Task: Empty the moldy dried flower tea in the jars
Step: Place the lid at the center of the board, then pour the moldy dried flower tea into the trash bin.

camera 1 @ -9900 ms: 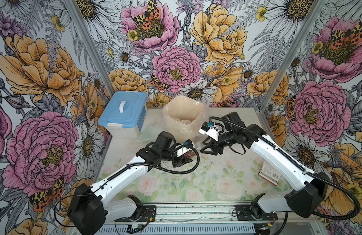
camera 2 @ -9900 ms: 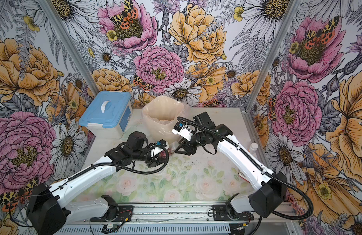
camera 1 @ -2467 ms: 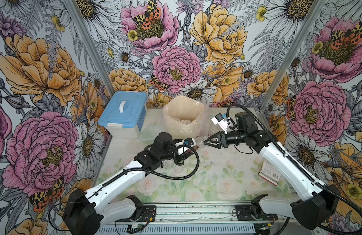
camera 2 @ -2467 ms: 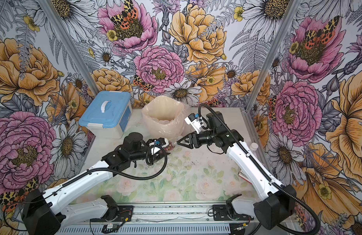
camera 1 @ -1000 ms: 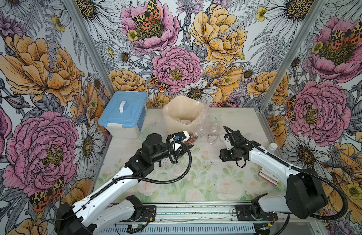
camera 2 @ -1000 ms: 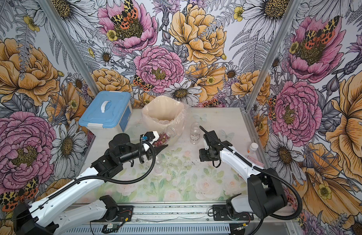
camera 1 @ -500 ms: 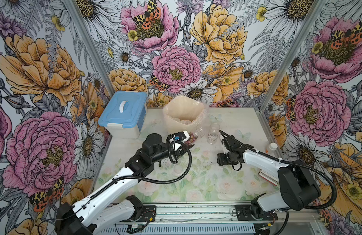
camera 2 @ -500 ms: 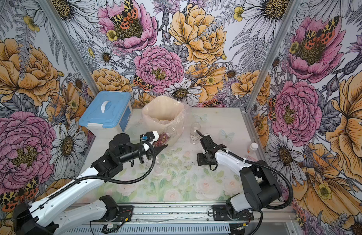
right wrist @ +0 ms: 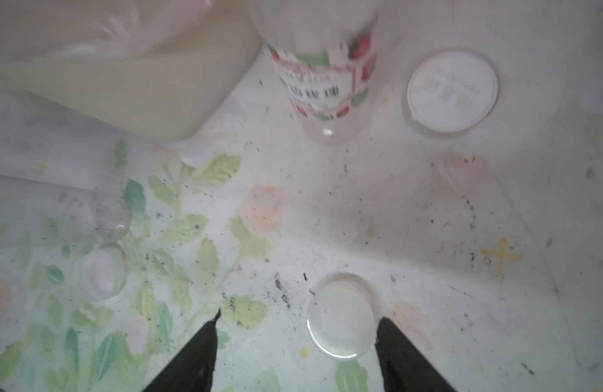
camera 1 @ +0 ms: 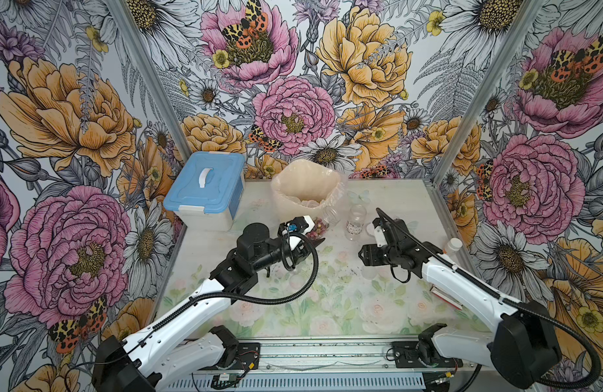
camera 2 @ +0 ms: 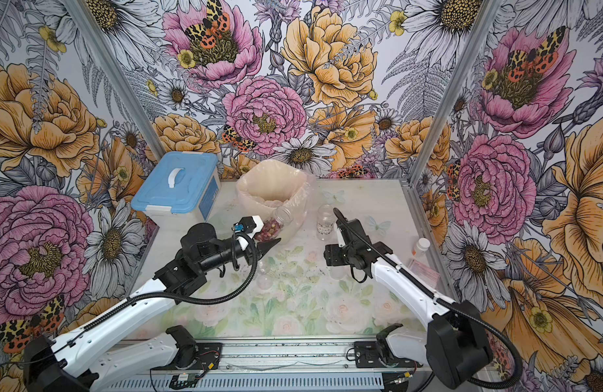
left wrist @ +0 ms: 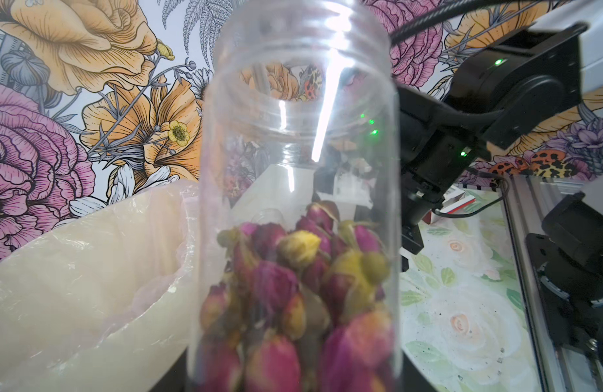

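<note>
Nearest, a red-and-white box (camera 1: 446,296) is lying at the worktop's (camera 1: 327,305) right edge, beside the right forearm. Just beyond it, the right claw (right wrist: 298,319) is pointing down at the worktop with its jaws standing wide and gripping nothing. A clear lid (right wrist: 342,319) is lying flat between the fingertips, closer to one of them, among dark specks. To its left, two small clear round pieces (camera 2: 264,275) are resting on the worktop; I cannot tell whether both are lids.

Further in, the left claw (camera 1: 313,230) is clamping the rosebud jar (camera 1: 323,222) around its lower body. This jar is lidless and tilting, its mouth pointing toward the bag-lined bin (camera 1: 305,176) and sitting just beside the bag's outer side. The dried buds (left wrist: 293,288), dark pink with some yellow, are sitting packed in the base end by the claw, and the neck half is showing clear.

Right of it, the labelled jar (camera 1: 356,220) is standing upright on the worktop without a lid, apart from both claws. A white lid (right wrist: 452,90) is lying flat near it, partly hidden under the right wrist in both top views. A small white-capped bottle (camera 1: 454,244) is standing at the right edge.

At the back, the bin is standing with its bag open, and a blue-lidded box (camera 1: 205,190) is sitting to its left, close to the wall.
</note>
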Controlling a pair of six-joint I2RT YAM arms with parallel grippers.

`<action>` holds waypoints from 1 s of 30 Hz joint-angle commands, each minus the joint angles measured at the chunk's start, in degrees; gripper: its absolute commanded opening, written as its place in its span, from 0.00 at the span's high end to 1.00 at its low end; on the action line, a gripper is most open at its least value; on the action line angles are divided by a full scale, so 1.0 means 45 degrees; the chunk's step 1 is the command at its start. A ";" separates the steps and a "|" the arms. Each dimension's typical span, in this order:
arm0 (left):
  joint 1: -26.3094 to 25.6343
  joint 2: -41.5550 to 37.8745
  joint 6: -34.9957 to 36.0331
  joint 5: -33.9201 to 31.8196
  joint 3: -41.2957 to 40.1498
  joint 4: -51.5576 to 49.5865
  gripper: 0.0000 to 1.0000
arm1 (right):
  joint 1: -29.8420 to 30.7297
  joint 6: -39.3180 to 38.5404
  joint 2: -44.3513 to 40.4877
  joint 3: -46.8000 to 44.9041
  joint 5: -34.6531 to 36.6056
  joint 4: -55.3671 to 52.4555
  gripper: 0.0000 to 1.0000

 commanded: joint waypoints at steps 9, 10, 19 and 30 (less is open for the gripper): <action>0.0156 0.1344 -0.3732 0.0384 -0.0873 0.6496 0.62 | 0.0346 0.0846 -0.2594 0.2116 -0.5258 0.5314 0.20; 0.0154 0.1508 -0.3943 0.0389 -0.0892 0.6941 0.61 | 0.0439 0.1289 -0.2690 0.1942 -0.5309 0.6276 0.20; 0.0115 0.2680 -0.5088 0.0318 -0.0485 0.9181 0.62 | 0.1360 0.1894 -0.2011 0.1809 -0.5140 0.9241 0.20; 0.0012 0.3185 -0.5407 0.0526 -0.0076 0.9497 0.61 | 0.2645 0.0217 -0.0531 0.2914 -0.4296 0.8405 0.20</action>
